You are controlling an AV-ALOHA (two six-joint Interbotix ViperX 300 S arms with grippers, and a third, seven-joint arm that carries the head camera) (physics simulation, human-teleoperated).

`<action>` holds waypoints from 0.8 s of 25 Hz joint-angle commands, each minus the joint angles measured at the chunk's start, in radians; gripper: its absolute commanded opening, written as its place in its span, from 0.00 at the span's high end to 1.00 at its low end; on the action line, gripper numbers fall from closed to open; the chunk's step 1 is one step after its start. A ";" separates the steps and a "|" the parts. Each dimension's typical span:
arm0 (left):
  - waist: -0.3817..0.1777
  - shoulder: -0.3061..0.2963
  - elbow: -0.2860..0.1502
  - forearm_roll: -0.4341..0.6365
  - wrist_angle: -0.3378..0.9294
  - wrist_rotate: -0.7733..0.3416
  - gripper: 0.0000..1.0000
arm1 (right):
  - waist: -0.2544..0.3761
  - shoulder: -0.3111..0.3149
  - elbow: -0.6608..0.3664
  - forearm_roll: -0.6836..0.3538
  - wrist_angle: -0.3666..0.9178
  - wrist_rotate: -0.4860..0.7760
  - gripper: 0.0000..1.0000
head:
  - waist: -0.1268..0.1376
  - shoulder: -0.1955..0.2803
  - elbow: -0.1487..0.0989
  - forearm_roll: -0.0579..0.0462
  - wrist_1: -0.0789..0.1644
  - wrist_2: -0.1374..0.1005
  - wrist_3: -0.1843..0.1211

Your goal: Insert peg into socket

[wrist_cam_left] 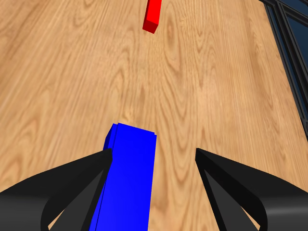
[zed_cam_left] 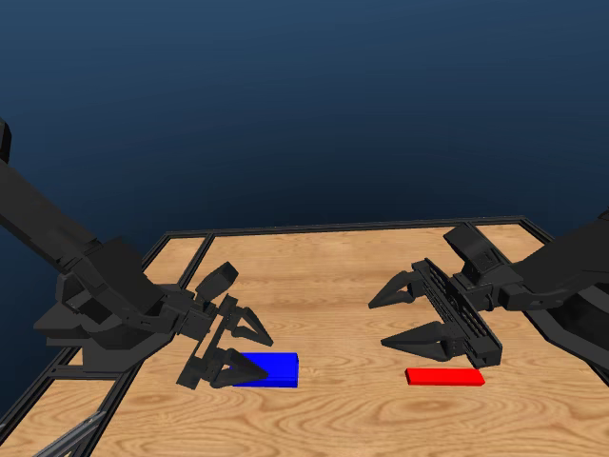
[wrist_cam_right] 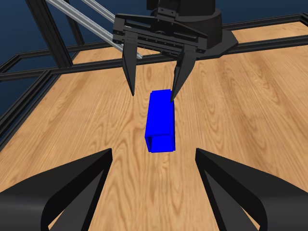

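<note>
Both look rigid and light: left claw (zed_cam_left: 240,348) open astride the socket (zed_cam_left: 271,369), right claw (zed_cam_left: 419,314) open, empty above the peg (zed_cam_left: 444,377); grip each across its narrow sides.

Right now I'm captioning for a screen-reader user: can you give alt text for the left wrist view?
A blue socket lies on the wooden table between the open left gripper, close to one jaw. The end of a red peg lies farther off.

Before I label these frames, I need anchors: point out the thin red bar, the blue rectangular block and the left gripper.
thin red bar (zed_cam_left: 445,377): head view, middle of its top face.
blue rectangular block (wrist_cam_right: 160,115): right wrist view, centre of its top face.
left gripper (zed_cam_left: 249,348): head view, gap midway between its fingertips.
</note>
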 commanded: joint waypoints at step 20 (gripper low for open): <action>-0.095 0.203 -0.025 -0.083 -0.098 -0.043 1.00 | 0.091 -0.042 0.114 0.151 0.109 0.062 0.00 | -0.010 0.005 -0.002 -0.011 -0.010 -0.021 -0.078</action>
